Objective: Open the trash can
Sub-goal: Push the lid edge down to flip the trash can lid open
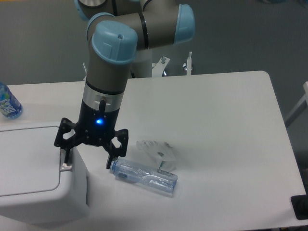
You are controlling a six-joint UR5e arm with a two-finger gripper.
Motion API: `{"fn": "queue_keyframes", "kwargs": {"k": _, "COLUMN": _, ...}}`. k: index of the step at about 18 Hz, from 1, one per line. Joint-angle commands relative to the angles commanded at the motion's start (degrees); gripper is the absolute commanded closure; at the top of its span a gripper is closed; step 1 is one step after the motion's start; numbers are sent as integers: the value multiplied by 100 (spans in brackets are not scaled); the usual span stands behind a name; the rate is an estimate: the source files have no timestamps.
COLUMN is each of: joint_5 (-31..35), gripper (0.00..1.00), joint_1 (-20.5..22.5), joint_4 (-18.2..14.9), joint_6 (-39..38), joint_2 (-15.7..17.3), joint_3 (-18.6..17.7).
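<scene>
Gripper (87, 159), fingers spread wide, holding nothing, pointing down w/ blue light lit. Left fingertip (65, 159) right at grey push tab (66, 166) on rim of trash can (33, 178); contact unclear. Can white, lid shut, at table's (216, 120) front-left corner. Right finger high above clear plastic bottle (144, 176) lying flat. Crumpled wrapper (156, 151) beside it. Blue-labelled bottle (7, 102) at far left edge.

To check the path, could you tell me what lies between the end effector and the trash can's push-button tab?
Nothing: the end effector's left finger stands right at the grey tab on the trash can in the camera view.
</scene>
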Motion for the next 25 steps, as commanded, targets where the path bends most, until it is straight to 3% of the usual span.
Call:
{"fn": "queue_keyframes", "kwargs": {"k": 14, "joint_5": 0, "gripper": 0, "joint_1": 0, "joint_4": 9, "joint_6": 26, "joint_2": -26, "joint_3": 0}}
{"fn": "queue_keyframes", "kwargs": {"k": 21, "joint_5": 297, "gripper": 0, "joint_1": 96, "joint_4": 26, "joint_6": 385, "joint_2": -9, "joint_3": 746}}
{"fn": "queue_keyframes", "kwargs": {"k": 25, "joint_5": 729, "gripper": 0, "joint_1": 570, "joint_4": 18, "joint_6": 948, "joint_2": 96, "joint_3": 896}}
